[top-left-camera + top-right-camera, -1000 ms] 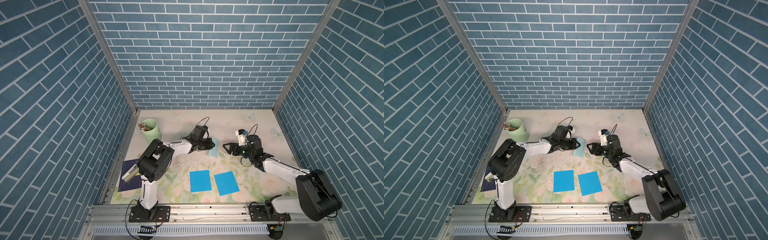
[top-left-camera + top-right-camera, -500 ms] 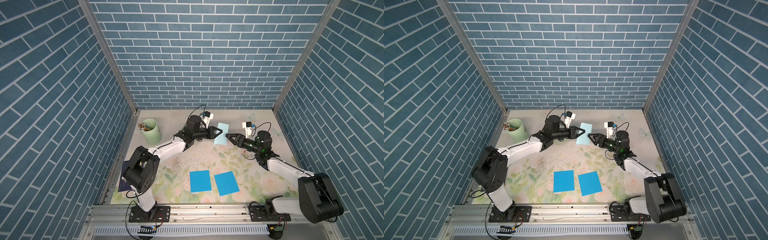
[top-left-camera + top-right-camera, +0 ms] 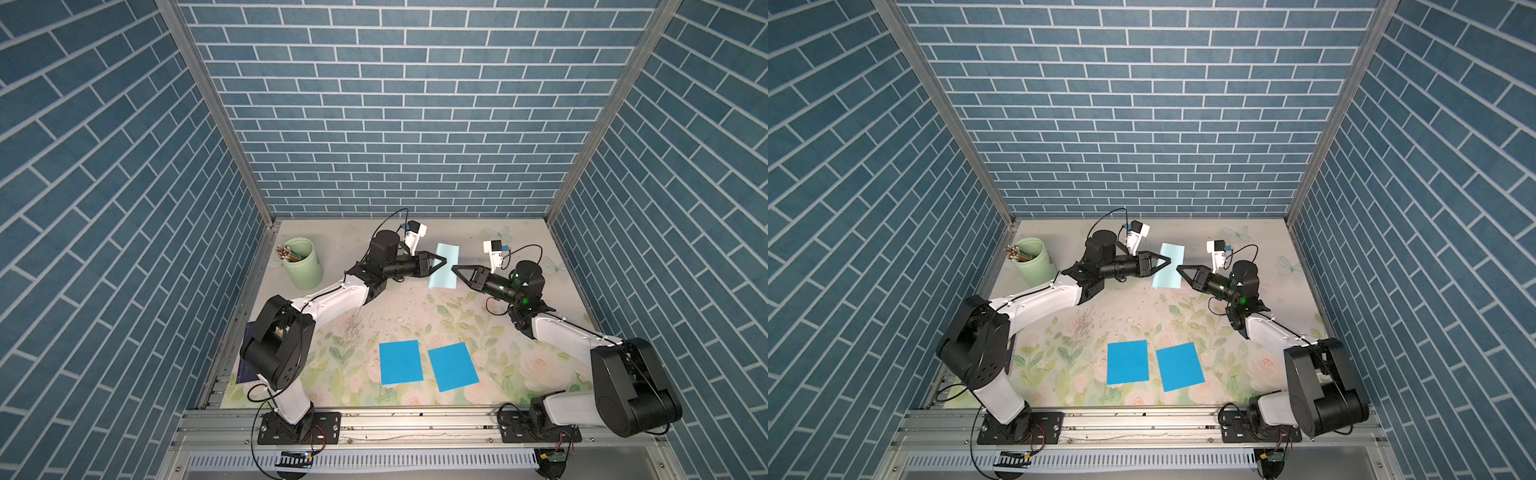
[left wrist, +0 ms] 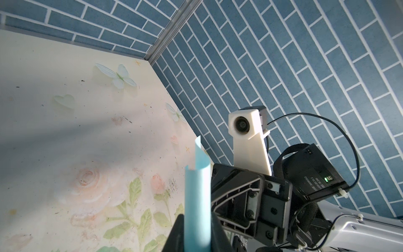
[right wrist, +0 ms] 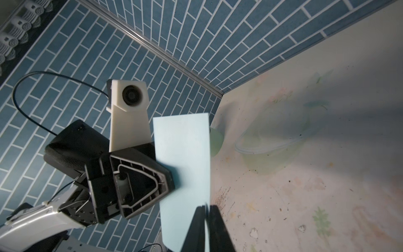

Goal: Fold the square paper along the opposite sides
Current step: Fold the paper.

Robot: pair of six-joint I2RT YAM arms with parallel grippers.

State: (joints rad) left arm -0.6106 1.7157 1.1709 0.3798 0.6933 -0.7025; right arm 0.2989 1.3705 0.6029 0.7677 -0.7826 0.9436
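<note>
A pale blue paper hangs upright above the back of the table, showing as a tall narrow rectangle. My left gripper is shut on its left side; in the left wrist view the paper rises curled from between the fingers of that gripper. My right gripper meets the paper's right edge. In the right wrist view the right gripper has its jaws pressed together on the edge of the paper.
Two bright blue sheets lie flat near the front of the floral table. A green cup of pencils stands at the back left. A dark booklet lies by the left arm's base.
Both arms rose from the table and the left lifted the paper upright. The right gripper, open beside the paper half a second ago, has shut on its edge.
</note>
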